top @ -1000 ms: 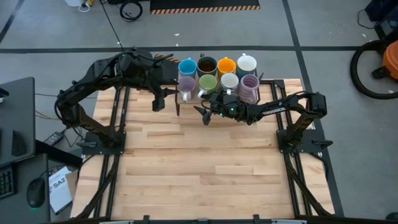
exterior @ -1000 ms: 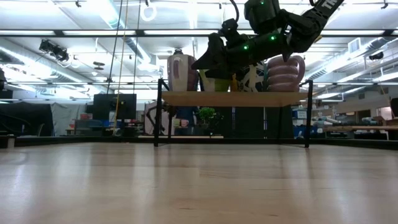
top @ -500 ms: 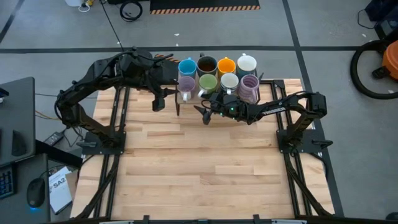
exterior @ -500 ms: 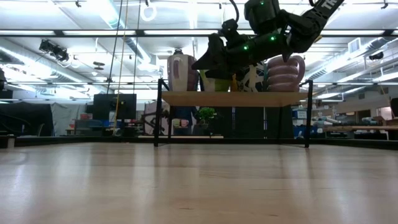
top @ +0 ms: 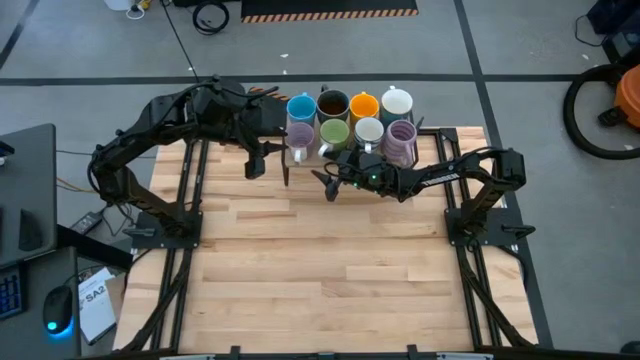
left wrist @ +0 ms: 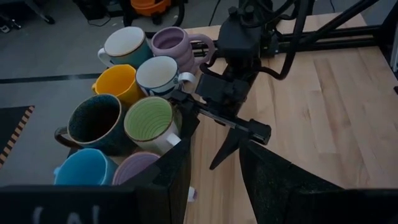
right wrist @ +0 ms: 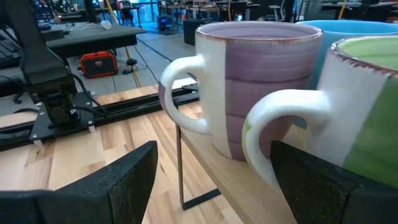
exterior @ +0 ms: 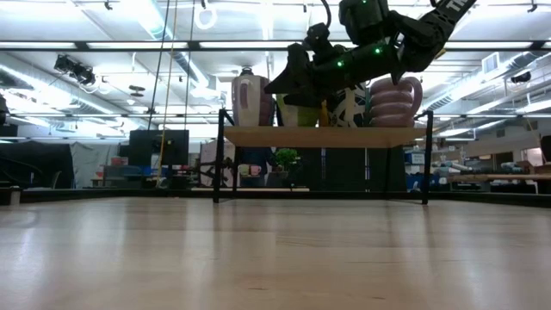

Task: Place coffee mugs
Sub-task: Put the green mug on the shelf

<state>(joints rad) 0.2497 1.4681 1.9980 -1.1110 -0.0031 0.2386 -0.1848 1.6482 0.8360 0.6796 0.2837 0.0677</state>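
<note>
Eight mugs stand upright in two rows on a small raised shelf [top: 350,150] at the table's far edge. The far row holds a blue mug [top: 301,107], a dark brown one [top: 333,104], an orange one [top: 363,105] and a white one [top: 397,101]. The near row holds a lilac mug [top: 300,136], a green one [top: 334,133], a white one [top: 368,131] and a ribbed lilac one [top: 401,141]. My right gripper [top: 328,182] hangs open just in front of the lilac [right wrist: 261,87] and green [right wrist: 367,118] mugs. My left gripper [top: 268,168] is open at the shelf's left end.
The shelf [exterior: 323,136] stands on thin black legs above the wooden tabletop [top: 330,260]. Both arms' bases sit on black frames at the table's left and right sides. The tabletop's near half lies bare.
</note>
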